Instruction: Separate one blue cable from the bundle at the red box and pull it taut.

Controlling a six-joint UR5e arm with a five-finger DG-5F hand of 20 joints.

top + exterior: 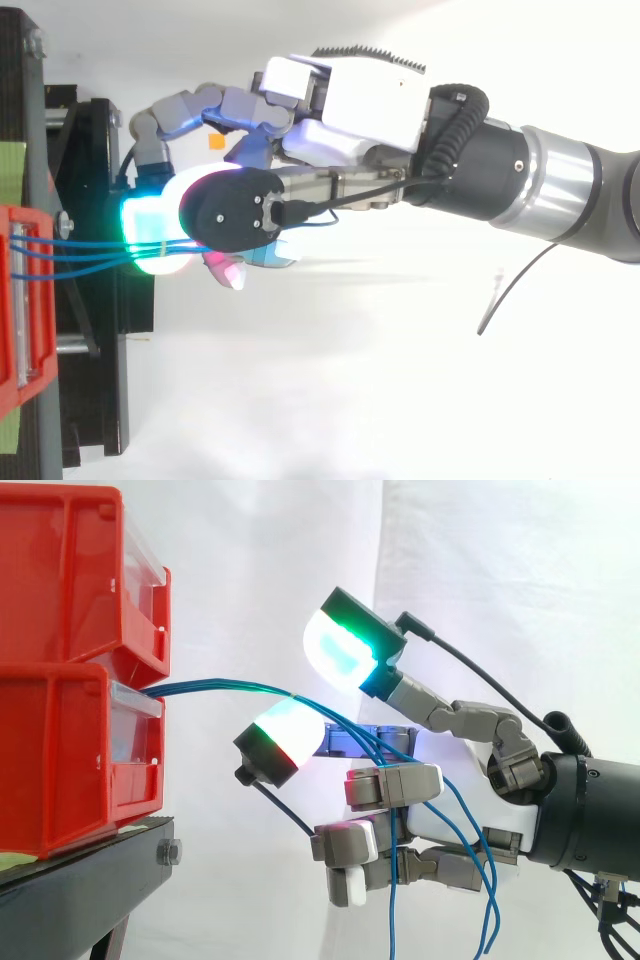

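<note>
Several thin blue cables (pixel 230 688) leave the gap between the two stacked red bins (pixel 60 580) and run right as a close bundle. They pass over the lower glowing fingertip (pixel 285 740), then hang down in front of the palm. My hand (pixel 445 825) reaches in from the right, with an upper fingertip (pixel 345 645) poised just above the bundle. A small gap shows between the two pads, and nothing is pinched. The lower fingers are curled in below. From above, the cables (pixel 80 250) reach the green pad and vanish under my hand (pixel 370 95).
The red bins (pixel 15 300) sit on a black stand (pixel 90 870) at the left. A white curtain hangs behind. Open space lies below and to the right of the stand, where the cable ends dangle.
</note>
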